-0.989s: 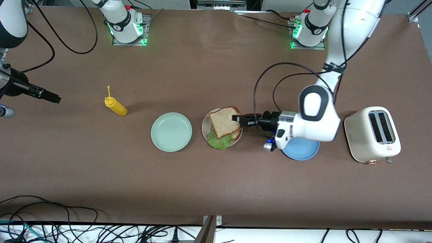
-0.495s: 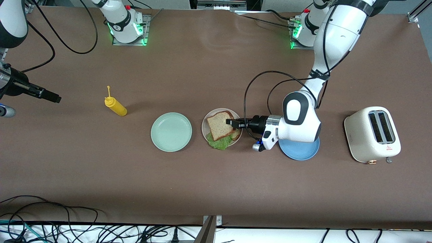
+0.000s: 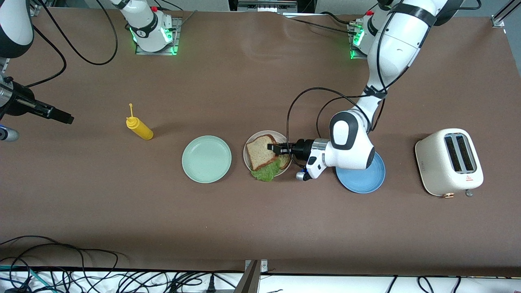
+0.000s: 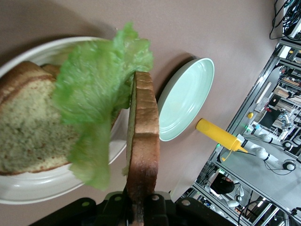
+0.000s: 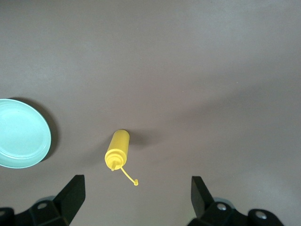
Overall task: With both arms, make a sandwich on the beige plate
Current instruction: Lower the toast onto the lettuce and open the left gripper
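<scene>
Your left pincer (image 3: 275, 149) is clamped on the edge of the top bread slice (image 3: 261, 151), held just over the lettuce (image 3: 266, 173) and bottom slice (image 4: 28, 136) on the beige plate (image 3: 250, 143). The slice reaches away from the fingers toward the mint plate (image 3: 206, 159), so lower it flat. Your right pincer (image 3: 61, 117) waits, jaws apart, near the yellow bottle (image 3: 140, 128).
</scene>
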You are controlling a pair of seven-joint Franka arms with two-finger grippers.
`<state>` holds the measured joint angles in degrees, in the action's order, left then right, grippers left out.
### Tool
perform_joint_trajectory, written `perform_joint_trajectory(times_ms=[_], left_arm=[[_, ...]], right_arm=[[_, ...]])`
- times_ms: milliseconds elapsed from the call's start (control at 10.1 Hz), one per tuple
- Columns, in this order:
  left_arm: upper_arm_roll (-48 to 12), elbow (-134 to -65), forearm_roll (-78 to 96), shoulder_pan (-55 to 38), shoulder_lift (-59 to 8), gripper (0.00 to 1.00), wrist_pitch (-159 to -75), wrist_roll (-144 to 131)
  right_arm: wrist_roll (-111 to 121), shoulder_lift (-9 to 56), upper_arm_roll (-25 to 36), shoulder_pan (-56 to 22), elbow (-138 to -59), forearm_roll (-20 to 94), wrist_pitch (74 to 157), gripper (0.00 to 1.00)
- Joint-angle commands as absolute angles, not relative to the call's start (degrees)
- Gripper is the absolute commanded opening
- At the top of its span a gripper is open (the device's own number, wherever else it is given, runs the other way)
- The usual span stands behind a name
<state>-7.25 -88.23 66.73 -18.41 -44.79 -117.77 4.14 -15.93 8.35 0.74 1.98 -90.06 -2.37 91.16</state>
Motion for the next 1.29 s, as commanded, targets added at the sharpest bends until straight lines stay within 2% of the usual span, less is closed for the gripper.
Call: perform_joint_trajectory(times_ms=[0, 99, 297, 396, 495, 594, 692, 890, 1088, 1187], left_arm=[[-6.77, -87.10, 67.94, -18.28, -46.40, 0.19, -118.04, 6.42], [-6.42, -87.19, 67.94, -17.85, -46.41, 0.35, -118.04, 6.42], [-5.37, -87.80, 68.03, -16.62, -46.49, 0.49, -118.04, 6.42], [-4.84, -87.89, 68.03, -16.26, -46.84, 0.61, -118.04, 6.42], [-4.14, -87.89, 68.03, -16.17, -47.11, 0.65, -118.04, 6.42], [-3.78, -87.98, 68.03, -16.08, -47.20, 0.75, -118.04, 6.42], [-3.26, -88.07, 68.03, -15.91, -47.20, 1.00, -117.95, 6.42], [-2.03, -87.98, 68.03, -14.69, -46.33, 1.00, -117.95, 6.33], [-1.85, -88.07, 67.59, -11.79, -41.86, 1.00, -118.12, 6.15], [-1.24, -88.07, 61.41, -10.21, -39.75, 1.00, -118.12, 6.24]], right_arm=[[-15.91, 7.21, 0.70, 2.02, -90.70, -1.67, 90.62, 1.00], [-15.91, 7.21, 0.70, 2.02, -90.70, -1.67, 90.62, 1.00], [-16.00, 7.21, 0.70, 2.02, -90.70, -1.67, 90.62, 1.00], [-16.00, 7.29, 0.70, 2.02, -90.70, -1.67, 90.70, 1.00], [-16.00, 7.29, 0.70, 2.02, -90.70, -1.67, 90.70, 1.00], [-16.00, 7.21, 0.70, 2.02, -90.70, -1.67, 90.70, 1.00], [-16.00, 7.21, 0.70, 2.02, -90.70, -1.67, 90.70, 1.00], [-15.91, 7.21, 0.70, 2.02, -90.70, -1.67, 90.70, 1.00], [-16.00, 7.21, 0.70, 2.02, -90.70, -1.67, 90.62, 1.00], [-15.91, 7.21, 0.70, 2.02, -90.70, -1.67, 90.62, 1.00]])
